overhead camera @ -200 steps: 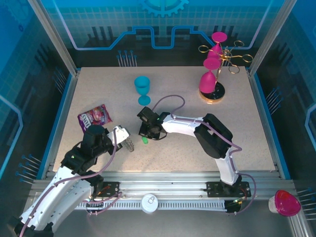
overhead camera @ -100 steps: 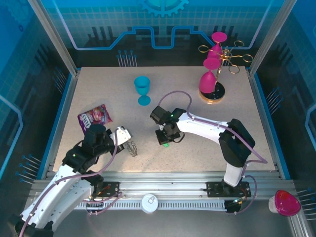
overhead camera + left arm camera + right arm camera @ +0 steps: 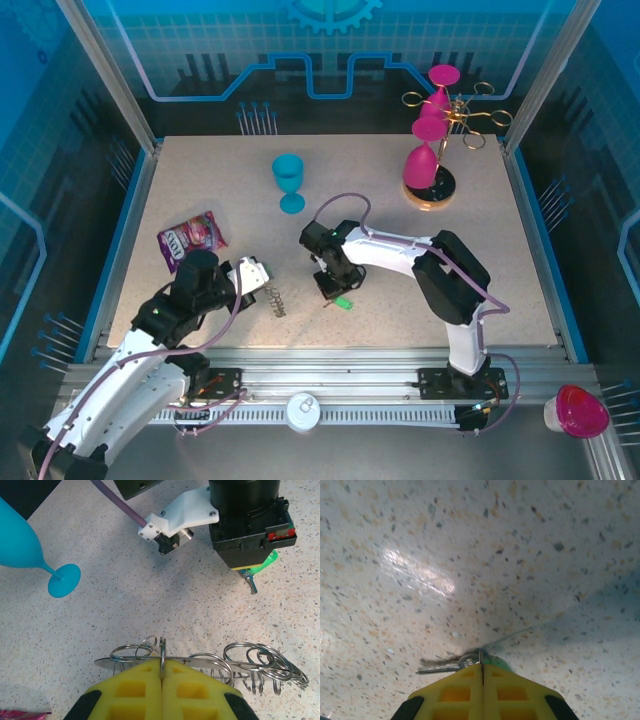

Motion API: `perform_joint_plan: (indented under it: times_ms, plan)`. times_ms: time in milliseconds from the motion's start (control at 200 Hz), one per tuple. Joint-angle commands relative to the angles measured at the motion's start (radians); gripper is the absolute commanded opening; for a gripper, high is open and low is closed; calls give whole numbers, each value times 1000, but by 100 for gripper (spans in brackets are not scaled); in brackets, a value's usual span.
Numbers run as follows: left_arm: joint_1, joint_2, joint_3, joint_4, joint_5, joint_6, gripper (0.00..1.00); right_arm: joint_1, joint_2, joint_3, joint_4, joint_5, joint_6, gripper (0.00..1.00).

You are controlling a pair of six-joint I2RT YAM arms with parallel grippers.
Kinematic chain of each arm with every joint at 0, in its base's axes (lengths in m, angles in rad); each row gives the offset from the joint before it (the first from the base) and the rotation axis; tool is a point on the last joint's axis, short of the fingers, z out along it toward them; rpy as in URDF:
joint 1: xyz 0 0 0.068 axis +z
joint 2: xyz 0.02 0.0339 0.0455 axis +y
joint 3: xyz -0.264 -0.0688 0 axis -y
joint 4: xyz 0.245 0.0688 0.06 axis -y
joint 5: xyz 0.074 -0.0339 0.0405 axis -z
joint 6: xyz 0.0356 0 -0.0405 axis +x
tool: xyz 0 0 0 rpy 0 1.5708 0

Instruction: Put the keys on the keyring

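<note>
The keyring (image 3: 250, 662) is a thin metal loop strung with several small wire rings. My left gripper (image 3: 162, 662) is shut on its edge, holding it well above the table, seen from above with the gripper (image 3: 268, 290) on the keyring (image 3: 278, 300). The keys (image 3: 440, 667) are a small metal bunch with a green tag (image 3: 496, 660). My right gripper (image 3: 481, 664) is shut on their ring, low over the table. From above, the right gripper (image 3: 333, 285) sits a short way right of the keyring, the green tag (image 3: 343, 303) poking out below it. The keys (image 3: 251, 582) hang under the right gripper, beyond the keyring.
A blue goblet (image 3: 288, 180) stands behind both grippers. A candy bag (image 3: 192, 238) lies at the left. A gold rack (image 3: 455, 120) with pink goblets stands at the back right. A pink cup (image 3: 577, 410) sits off the table at the front right.
My right gripper has carried the keys to the right and then a little toward the front. The left gripper has shifted slightly right with the keyring.
</note>
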Motion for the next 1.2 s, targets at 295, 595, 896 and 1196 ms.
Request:
perform_joint_plan:
  times_ms: [295,595,896,1196]
  plan:
    - [-9,-3,-10,44,30,-5,0,-9,33,36,-17,-23,-5,13]
    - [-10,-6,-7,37,29,-2,0,-8,38,42,-20,-33,-5,14]
    - [-12,-7,-1,25,26,4,0,-9,33,45,-23,-31,-10,1]
    - [-12,-6,-5,29,24,6,0,-13,36,30,-8,-52,-12,15]
